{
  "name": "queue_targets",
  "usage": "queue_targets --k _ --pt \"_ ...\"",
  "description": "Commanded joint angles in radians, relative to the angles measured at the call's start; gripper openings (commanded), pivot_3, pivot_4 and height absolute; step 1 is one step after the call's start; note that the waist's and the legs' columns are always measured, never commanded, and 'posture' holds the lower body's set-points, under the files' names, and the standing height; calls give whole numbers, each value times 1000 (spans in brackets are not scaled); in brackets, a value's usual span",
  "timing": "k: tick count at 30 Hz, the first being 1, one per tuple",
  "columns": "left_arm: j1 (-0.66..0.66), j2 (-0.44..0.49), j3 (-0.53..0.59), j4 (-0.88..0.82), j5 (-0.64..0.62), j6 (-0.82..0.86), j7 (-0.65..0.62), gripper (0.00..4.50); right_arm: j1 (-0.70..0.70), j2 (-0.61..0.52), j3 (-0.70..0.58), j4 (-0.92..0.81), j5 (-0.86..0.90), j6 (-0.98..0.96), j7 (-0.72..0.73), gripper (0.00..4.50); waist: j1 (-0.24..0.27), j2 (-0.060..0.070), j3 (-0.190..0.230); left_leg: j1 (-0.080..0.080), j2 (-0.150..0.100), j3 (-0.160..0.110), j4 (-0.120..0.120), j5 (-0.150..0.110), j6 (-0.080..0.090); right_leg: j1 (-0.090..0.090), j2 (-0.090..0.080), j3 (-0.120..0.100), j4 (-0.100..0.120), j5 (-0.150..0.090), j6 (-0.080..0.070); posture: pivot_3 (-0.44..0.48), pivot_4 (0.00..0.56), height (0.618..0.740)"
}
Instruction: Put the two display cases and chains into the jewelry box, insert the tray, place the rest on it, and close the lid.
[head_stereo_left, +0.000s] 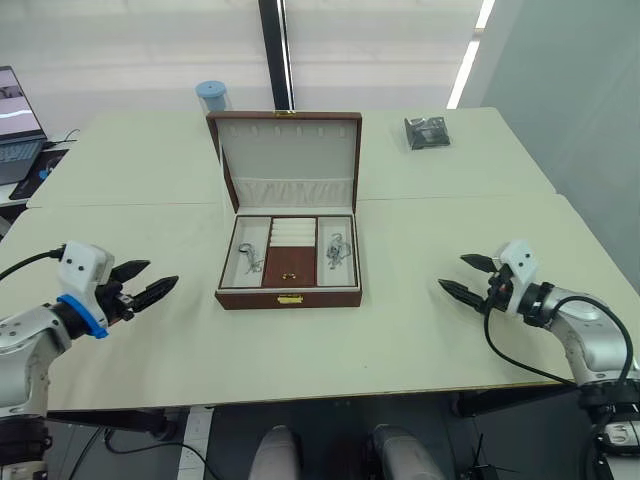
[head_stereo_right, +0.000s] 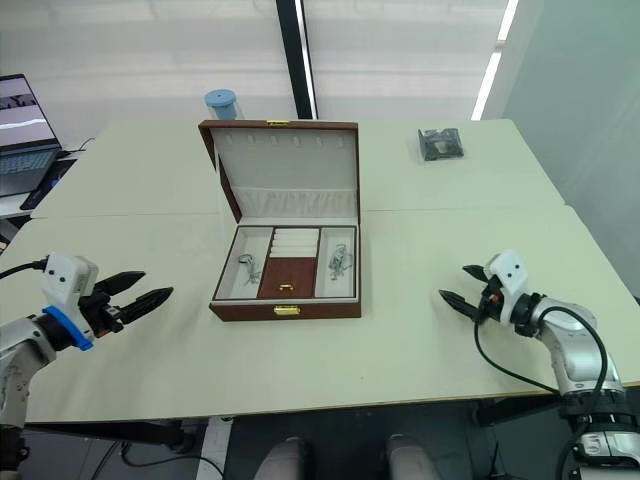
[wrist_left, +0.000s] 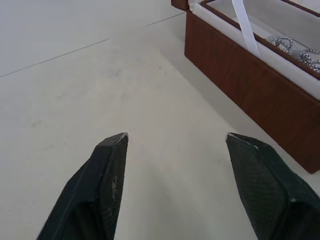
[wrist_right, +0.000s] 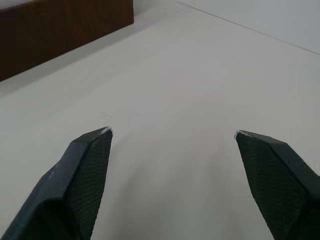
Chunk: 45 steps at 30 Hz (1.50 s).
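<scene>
Jewelry box (head_stereo_left: 289, 296) mid-worktop, lid (head_stereo_left: 288, 160) raised, tray (head_stereo_left: 288, 252) seated | no writing legible, apparently | left gripper (head_stereo_left: 158, 281), right gripper (head_stereo_left: 463, 276) spread, empty.

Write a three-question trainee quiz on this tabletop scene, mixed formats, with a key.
1. True or false: the lid of the jewelry box is shut.
2. Multiple choice: where do the silver chains lie? A) on the table in front of the box B) in the cream side sections of the tray seated in the box C) in the left gripper
3. Fill in: both the left gripper and the right gripper hang over the table with fingers ____ and holding nothing.

Key: 1 false; 2 B; 3 open.
</scene>
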Motion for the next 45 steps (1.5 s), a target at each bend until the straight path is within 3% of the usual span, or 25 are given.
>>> queue_targets --k 1,7,11,12,24,35,45 --pt "-47 -34 -34 3 16 -15 25 2055 -57 61 53 -52 -28 4 -47 2865 0 0 0 0 0 0 0 0 0 0 0 0 0 0 0 0 150 740" --pt "-128 -100 -108 46 42 -22 38 143 -175 184 159 17 -114 -3 -113 1163 0 0 0 0 0 0 1 0 0 0 0 0 1 0 0 0 150 740" --pt "-181 -138 -147 84 57 -30 36 0 -229 250 198 65 -145 -12 -136 89 2 0 0 -1 -1 0 1 0 0 0 0 -1 1 0 0 0 150 740" --pt "-189 -146 -153 85 58 -29 36 0 -235 259 203 70 -149 -12 -138 12 2 0 0 -1 0 0 1 0 0 0 0 -1 1 0 0 0 150 740" --pt "-209 -210 -235 22 56 19 -16 0 -226 316 260 34 -141 20 -84 12 5 0 0 -1 -1 -1 2 0 0 0 0 -1 2 0 0 0 150 740" --pt "-83 -256 -320 -238 12 147 -70 0 -53 248 275 -232 -56 180 16 12 8 0 -1 -1 -1 -3 1 0 0 1 -4 -1 1 0 1 0 150 740" --pt "44 -275 -349 -434 -7 246 -68 0 26 202 238 -333 -26 241 16 12 9 0 -3 2 -2 -3 1 0 0 6 -4 -3 -1 -1 2 0 150 740"
